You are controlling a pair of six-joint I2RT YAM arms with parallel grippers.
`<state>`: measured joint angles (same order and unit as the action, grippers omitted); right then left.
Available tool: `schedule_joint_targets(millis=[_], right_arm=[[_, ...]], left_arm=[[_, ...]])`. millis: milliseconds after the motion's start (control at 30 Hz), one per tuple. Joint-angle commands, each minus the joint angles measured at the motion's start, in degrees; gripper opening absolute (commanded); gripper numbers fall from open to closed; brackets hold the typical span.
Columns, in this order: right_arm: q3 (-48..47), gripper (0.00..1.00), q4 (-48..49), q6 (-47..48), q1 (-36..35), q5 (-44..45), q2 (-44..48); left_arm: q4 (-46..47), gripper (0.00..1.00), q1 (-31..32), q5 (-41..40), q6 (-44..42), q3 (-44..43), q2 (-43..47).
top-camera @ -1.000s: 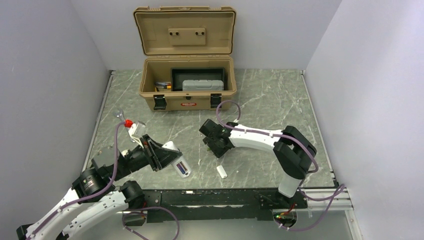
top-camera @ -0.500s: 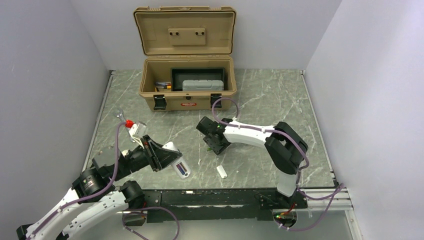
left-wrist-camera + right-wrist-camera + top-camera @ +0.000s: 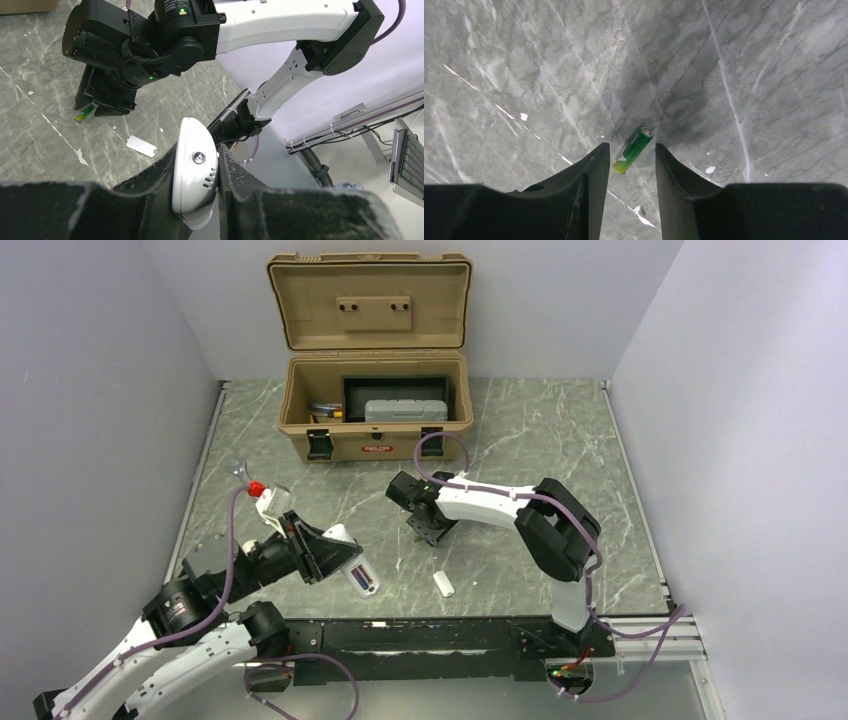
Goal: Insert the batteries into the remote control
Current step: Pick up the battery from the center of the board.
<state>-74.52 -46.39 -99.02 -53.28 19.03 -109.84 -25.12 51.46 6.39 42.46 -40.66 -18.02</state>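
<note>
Green battery lies flat on the marble-patterned table, and your right end effector hangs over it with the fingers apart, one on each side. In the right wrist view neither finger clearly presses on it. Its long axis runs diagonally there: the lime end sits low and left, close to the left finger, and the metal-capped end points up and to the right.

Your left end effector is clamped on the remote control, gripping it by its broad faces. From above, the remote's long axis slants from upper left to lower right, with the free end reaching toward the table's near edge. A dark purple battery seems to sit in that free end, lying along the remote's length.

A small white tab rests on the table between the two arms, apart from both.
</note>
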Motion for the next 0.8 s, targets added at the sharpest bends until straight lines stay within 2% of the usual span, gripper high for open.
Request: schedule_joint_targets(millis=[0,333,400,567,700,767], right_arm=[[-1.2,0.4,-3.2,0.0,0.2,0.7,0.0],[-1.2,0.27,-3.5,1.5,0.2,-0.2,-1.6],[-0.6,0.22,-2.7,2.0,0.2,-0.1,-1.2],[0.9,0.0,-2.1,4.0,0.0,1.0,0.2],[2.3,0.0,-2.1,8.1,-0.4,3.4,2.3],[4.9,0.0,1.8,14.4,-0.3,4.4,4.7]], left_arm=[[2.0,0.0,-0.1,-0.5,-0.7,0.0,0.7],[2.0,0.0,-0.1,-0.6,-0.8,-0.2,0.3],[2.0,0.0,-0.1,-0.5,-0.6,-0.1,0.4],[1.8,0.0,-0.1,-0.7,-0.5,-0.3,0.6],[1.6,0.0,-0.1,-0.9,-0.6,-0.8,0.1],[1.8,0.0,-0.1,-0.7,-0.5,-0.9,-0.3]])
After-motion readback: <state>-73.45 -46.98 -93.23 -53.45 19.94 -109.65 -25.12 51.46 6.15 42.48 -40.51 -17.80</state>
